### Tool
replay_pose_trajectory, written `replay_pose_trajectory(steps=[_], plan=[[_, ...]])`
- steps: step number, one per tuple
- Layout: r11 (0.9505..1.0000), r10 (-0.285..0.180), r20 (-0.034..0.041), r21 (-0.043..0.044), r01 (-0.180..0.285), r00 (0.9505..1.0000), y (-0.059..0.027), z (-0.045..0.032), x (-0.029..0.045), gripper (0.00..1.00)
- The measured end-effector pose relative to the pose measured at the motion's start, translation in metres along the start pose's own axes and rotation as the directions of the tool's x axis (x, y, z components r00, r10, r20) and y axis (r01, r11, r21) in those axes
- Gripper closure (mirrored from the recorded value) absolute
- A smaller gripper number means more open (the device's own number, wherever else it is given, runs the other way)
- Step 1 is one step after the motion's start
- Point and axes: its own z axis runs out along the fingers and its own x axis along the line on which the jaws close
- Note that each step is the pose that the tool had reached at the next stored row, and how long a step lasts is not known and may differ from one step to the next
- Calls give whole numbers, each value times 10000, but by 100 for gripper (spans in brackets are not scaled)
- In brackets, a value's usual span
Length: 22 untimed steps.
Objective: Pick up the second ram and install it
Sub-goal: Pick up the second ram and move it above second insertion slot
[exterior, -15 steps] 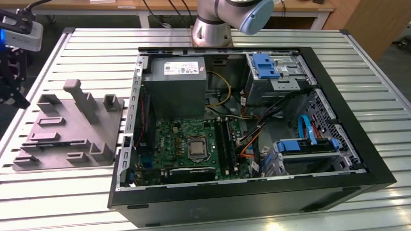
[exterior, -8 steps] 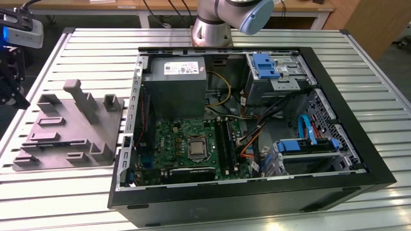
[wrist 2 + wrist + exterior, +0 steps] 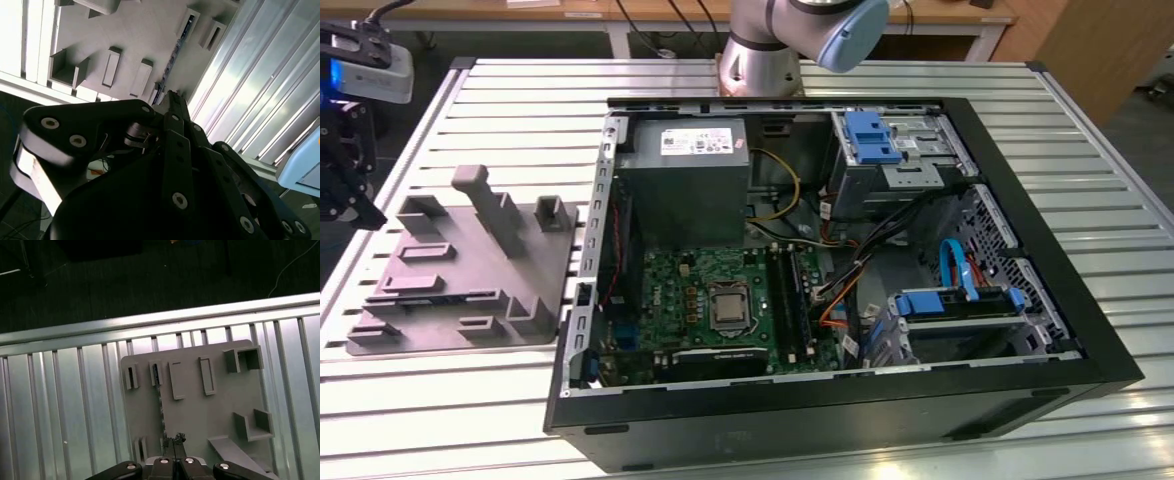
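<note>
A ram stick (image 3: 161, 407) stands on its edge in a long slot of the grey holder block (image 3: 200, 410). In the second wrist view the same ram stick (image 3: 175, 50) is a thin dark strip in the holder block (image 3: 145, 35). My gripper (image 3: 173, 440) hovers well above the block, over the near end of the stick. Its black fingers (image 3: 172, 102) are pressed together with nothing between them. In the exterior view the holder block (image 3: 467, 270) lies left of the open computer case (image 3: 854, 250). The ram slots (image 3: 787, 290) run beside the processor socket on the green board.
The slatted metal table (image 3: 1067, 130) carries the case and the block. The block has raised posts (image 3: 487, 200) and small pockets. Inside the case are a power supply (image 3: 687, 180), blue drive brackets (image 3: 870, 135) and loose cables (image 3: 854, 260). Dark floor (image 3: 100, 280) lies past the table edge.
</note>
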Motion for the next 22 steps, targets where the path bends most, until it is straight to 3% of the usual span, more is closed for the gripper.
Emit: replay_pose_trajectory(steps=[8,16,22], plan=[[9997,-236,-1,73,236,9997,2,102,2,90],[9986,-527,-10,75,527,9986,-2,222,4,90],[9951,-987,-24,72,987,9951,-3,280,5,90]])
